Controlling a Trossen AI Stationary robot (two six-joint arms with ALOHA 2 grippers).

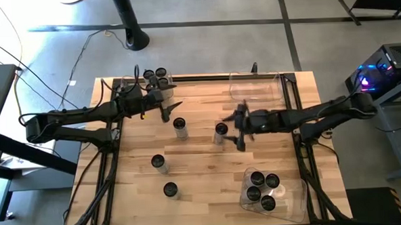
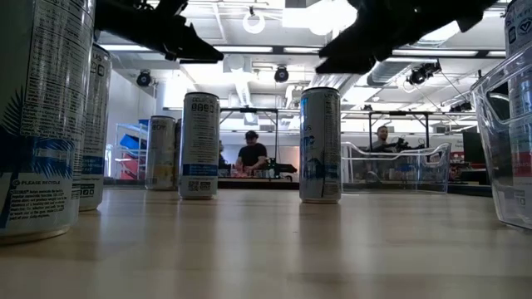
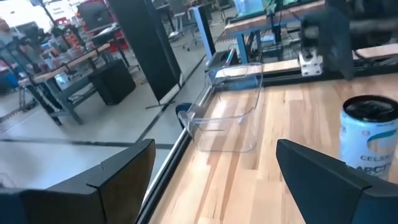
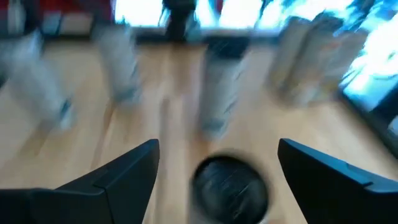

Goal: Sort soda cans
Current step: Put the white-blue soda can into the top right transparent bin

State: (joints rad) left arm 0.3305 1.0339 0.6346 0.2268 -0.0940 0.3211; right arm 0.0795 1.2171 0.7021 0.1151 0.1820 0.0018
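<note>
Several soda cans stand upright on the wooden table: one (image 1: 179, 127) left of centre, one (image 1: 220, 131) at the centre, two (image 1: 158, 162) (image 1: 170, 190) nearer the front. More fill a clear bin (image 1: 261, 188) at the near right and stand at the far left corner (image 1: 155, 77). My right gripper (image 1: 236, 129) is open just right of the centre can, a little above it; its wrist view shows that can's dark top (image 4: 230, 186) low between the fingers, apart from them. My left gripper (image 1: 172, 111) is open above the table, beyond the left-of-centre can (image 3: 370, 134).
An empty clear bin (image 1: 257, 87) sits at the far right of the table, also seen in the left wrist view (image 3: 227, 112). Bare wood lies between the loose cans. Two near cans (image 2: 41, 116) loom large in the low view. People work at benches in the room behind.
</note>
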